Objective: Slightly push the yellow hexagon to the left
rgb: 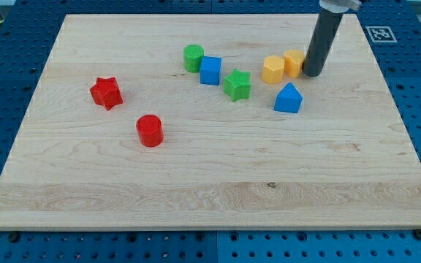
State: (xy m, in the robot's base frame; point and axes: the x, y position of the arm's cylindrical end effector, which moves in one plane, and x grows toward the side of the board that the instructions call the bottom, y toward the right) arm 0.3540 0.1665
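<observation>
The yellow hexagon (pixel 272 70) lies at the upper right of the wooden board (pixel 210 183). A second yellow block (pixel 294 63) touches it on its right; its shape is unclear. My tip (pixel 312 73) is at the end of the dark rod, right against that second yellow block's right side, and to the right of the hexagon. A blue block with a pointed top (pixel 288 98) lies just below them.
A green star (pixel 237 85), a blue cube (pixel 210 71) and a green cylinder (pixel 193 58) lie left of the hexagon. A red star (pixel 107 93) and a red cylinder (pixel 150 131) lie further left. A marker tag (pixel 381 33) sits off the board's top right.
</observation>
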